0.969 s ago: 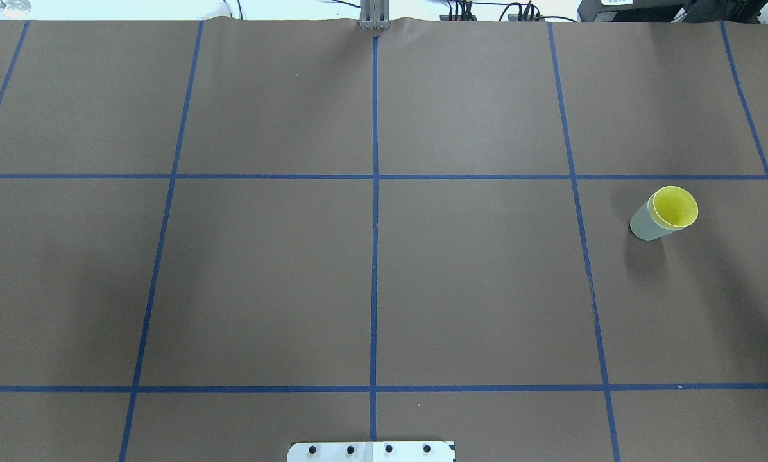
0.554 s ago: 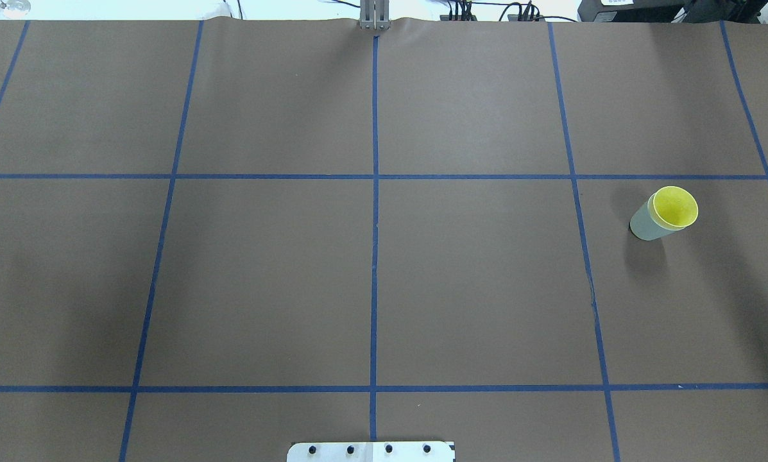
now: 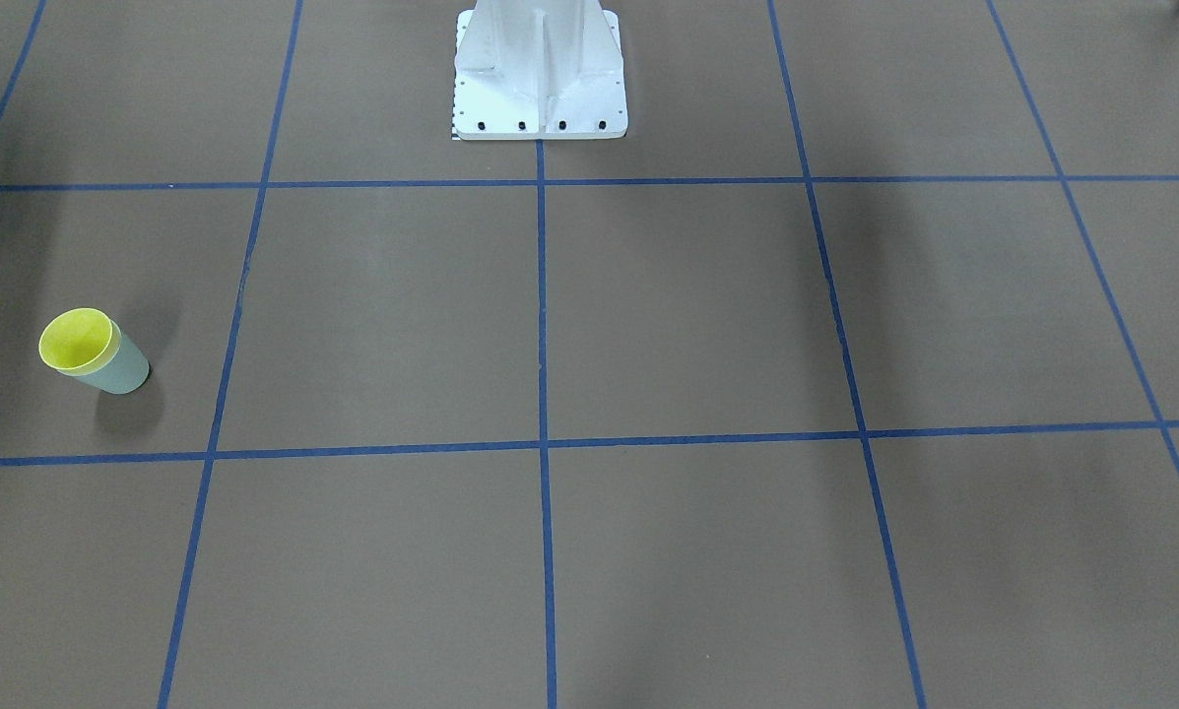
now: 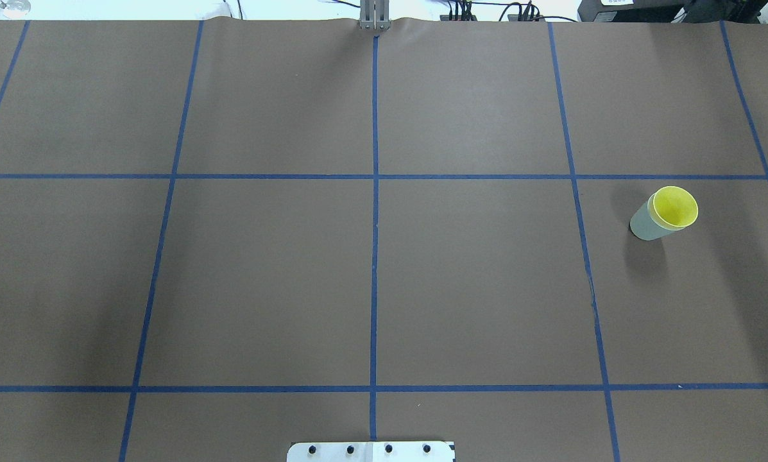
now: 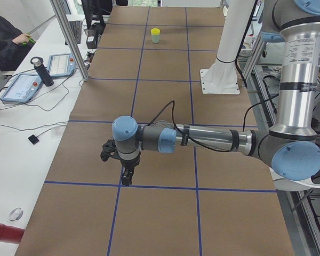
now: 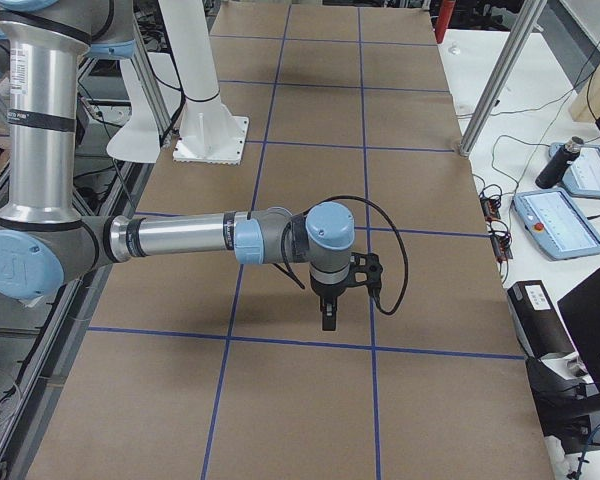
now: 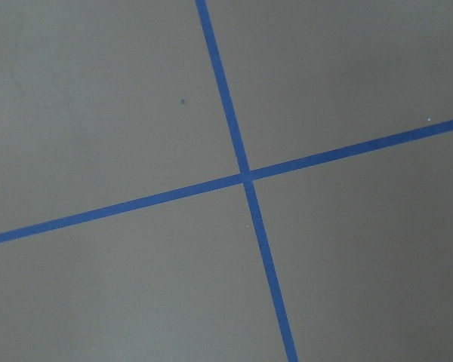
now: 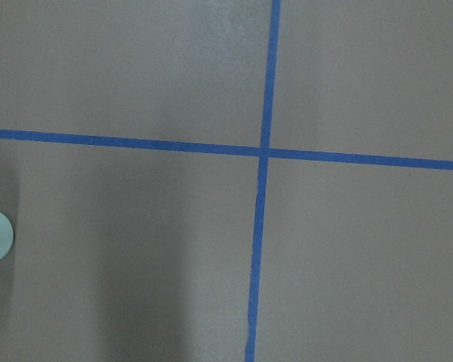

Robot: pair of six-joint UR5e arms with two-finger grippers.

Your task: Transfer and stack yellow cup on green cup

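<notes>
Left claw (image 5: 127, 180), right claw (image 6: 327, 320): both empty, whether open or closed cannot be told; yellow cup (image 4: 675, 206) nested in green cup (image 4: 643, 226), stacking judged done, leave untouched.

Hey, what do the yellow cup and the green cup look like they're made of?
Yellow cup: probably plastic, going by its thin rim and even, bright colour. Green cup: probably the same plastic, with a smooth, matte pale wall.
</notes>
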